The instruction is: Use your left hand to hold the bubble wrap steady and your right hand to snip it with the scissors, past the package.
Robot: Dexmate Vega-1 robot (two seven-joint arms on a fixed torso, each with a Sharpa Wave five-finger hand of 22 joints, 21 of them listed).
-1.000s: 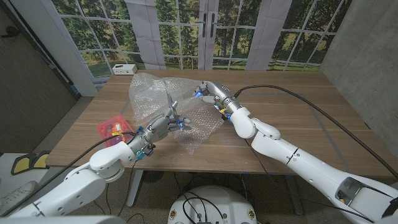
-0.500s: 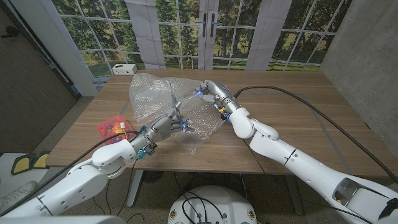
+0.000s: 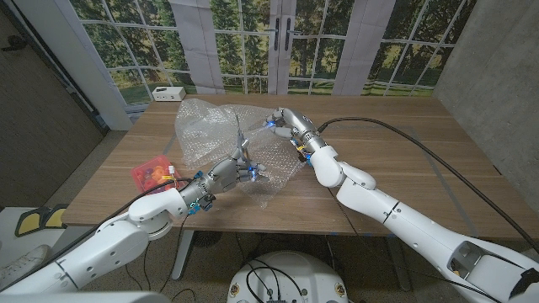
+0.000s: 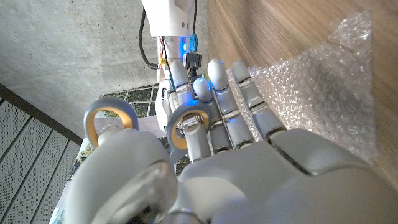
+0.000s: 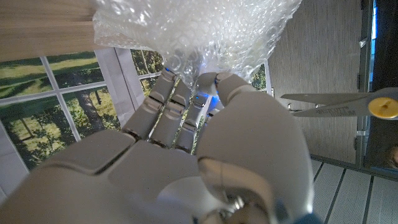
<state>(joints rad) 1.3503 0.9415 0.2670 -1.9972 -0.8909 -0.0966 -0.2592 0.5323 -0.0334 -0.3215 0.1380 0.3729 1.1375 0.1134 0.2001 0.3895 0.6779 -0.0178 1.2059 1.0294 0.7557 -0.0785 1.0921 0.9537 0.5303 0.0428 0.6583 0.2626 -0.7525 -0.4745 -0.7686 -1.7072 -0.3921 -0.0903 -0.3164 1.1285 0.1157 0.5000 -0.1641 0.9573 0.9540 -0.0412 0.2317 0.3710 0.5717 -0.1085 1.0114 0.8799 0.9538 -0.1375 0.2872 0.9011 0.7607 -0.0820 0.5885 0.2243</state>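
Note:
A crumpled clear bubble wrap (image 3: 210,126) lies across the middle of the table. My right hand (image 3: 282,120) grips its far right edge, and its fingertips (image 5: 208,84) are closed on the bubble wrap (image 5: 199,31). My left hand (image 3: 229,172) holds the scissors (image 3: 240,143) with the blades pointing up over the wrap. The grey and yellow handle rings (image 4: 189,121) sit on the fingers of my left hand (image 4: 249,168), beside the bubble wrap (image 4: 317,87). In the right wrist view the scissors (image 5: 348,106) have their blades slightly apart. A red package (image 3: 152,172) lies left of the wrap.
A small white box (image 3: 168,93) stands at the table's far left corner. Bare wooden table (image 3: 396,160) stretches to the right of my right arm. Windows and a door stand behind the table.
My left hand has carried the scissors a little to the right and farther over the wrap. My right hand has kept its hold in nearly the same place.

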